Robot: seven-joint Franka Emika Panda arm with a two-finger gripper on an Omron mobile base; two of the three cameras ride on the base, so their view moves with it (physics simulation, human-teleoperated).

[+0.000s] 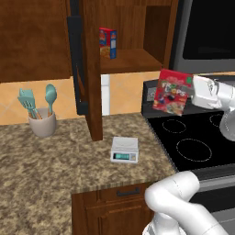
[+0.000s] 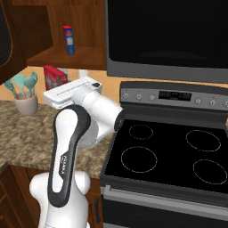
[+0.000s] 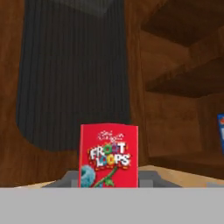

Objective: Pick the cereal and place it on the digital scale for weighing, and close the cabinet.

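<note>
The gripper (image 1: pixel 192 93) is clamped on the cereal (image 1: pixel 172 92), a red box reading "Froot Loops" in the hand view, held tilted in the air above the stove's (image 1: pixel 193 137) back left corner. The forearm reaches level across from the right. Lower left, the digital scale (image 1: pixel 124 149) sits bare on the counter (image 1: pixel 46 160). Behind, the cabinet (image 1: pixel 128 32) stands open, its door (image 1: pixel 85 64) swung out, a red, blue and yellow box (image 1: pixel 108 42) on its shelf

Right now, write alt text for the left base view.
The gripper holds the cereal in the air above the stove. The digital scale sits bare on the granite counter, below the cabinet with its door open.
</note>
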